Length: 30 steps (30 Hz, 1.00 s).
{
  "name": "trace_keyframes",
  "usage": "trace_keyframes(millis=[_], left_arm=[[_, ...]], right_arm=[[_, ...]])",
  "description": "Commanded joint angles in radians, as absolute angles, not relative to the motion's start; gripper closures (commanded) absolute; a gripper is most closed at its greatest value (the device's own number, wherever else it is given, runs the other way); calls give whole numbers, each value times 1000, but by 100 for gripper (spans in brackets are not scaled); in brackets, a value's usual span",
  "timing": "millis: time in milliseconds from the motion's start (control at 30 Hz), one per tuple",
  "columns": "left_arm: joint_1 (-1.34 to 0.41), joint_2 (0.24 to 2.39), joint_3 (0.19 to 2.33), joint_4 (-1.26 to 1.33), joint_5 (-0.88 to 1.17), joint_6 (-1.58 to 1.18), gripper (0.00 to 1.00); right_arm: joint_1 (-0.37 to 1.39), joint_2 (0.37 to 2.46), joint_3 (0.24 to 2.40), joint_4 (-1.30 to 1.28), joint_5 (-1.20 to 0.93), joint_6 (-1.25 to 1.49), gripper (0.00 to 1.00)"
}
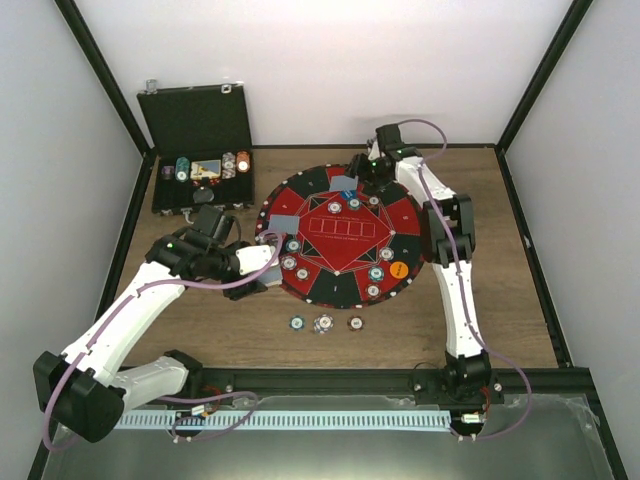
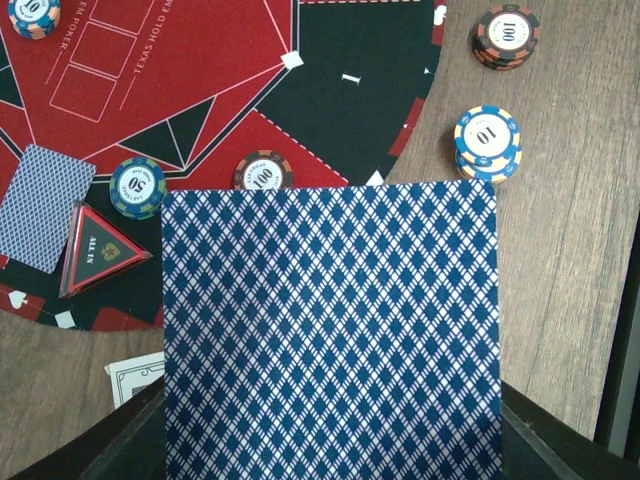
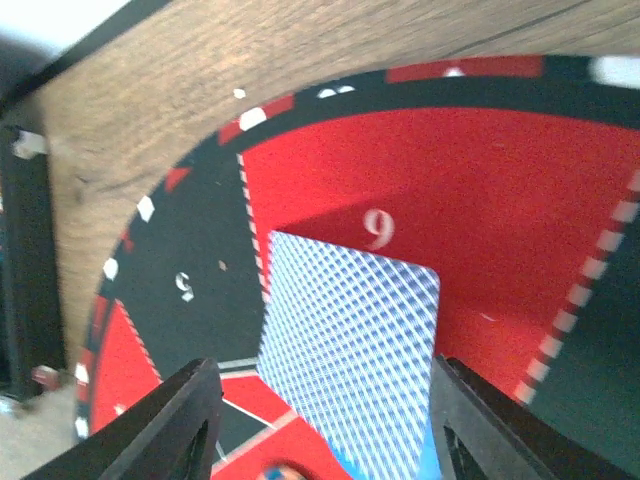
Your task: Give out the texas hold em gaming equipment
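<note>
My left gripper (image 1: 266, 262) at the mat's left edge is shut on a stack of blue diamond-backed playing cards (image 2: 330, 330) that fills its wrist view. Chips (image 2: 487, 143) (image 2: 506, 36) lie on the wood beyond it, and others (image 2: 138, 187) (image 2: 263, 172) on the round mat (image 2: 330, 90). A lone card (image 2: 42, 205) lies on the mat. My right gripper (image 1: 362, 178) is at the mat's far edge, open. In its wrist view (image 3: 325, 400) one card (image 3: 350, 340) lies tilted between its fingers by the figure 9. An orange disc (image 1: 398, 269) sits at the mat's right.
The open black case (image 1: 195, 120) with more chips stands at the back left. Three small stacks of chips (image 1: 323, 323) lie in a row on the wood in front of the mat. A triangular ALL IN marker (image 2: 100, 250) lies on the mat. A white card corner (image 2: 135, 378) shows under my left gripper.
</note>
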<state>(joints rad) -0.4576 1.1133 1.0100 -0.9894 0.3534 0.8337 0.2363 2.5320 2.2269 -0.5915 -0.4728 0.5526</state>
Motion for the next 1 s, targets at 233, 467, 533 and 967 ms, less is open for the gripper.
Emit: trace_keyframes(millis=[233, 467, 533, 967], left_arm=[[-454, 1097, 1042, -1001, 392, 823, 91], [-454, 1102, 1052, -1000, 407, 823, 91], [-454, 1103, 1060, -1000, 411, 825, 91], [-456, 1110, 1074, -996, 425, 843, 91]], right_arm=[[250, 2093, 1984, -650, -245, 476, 21], [390, 1722, 1507, -404, -514, 572, 10], [432, 1651, 1408, -351, -590, 606, 10], [698, 1487, 1059, -36, -808, 792, 13]])
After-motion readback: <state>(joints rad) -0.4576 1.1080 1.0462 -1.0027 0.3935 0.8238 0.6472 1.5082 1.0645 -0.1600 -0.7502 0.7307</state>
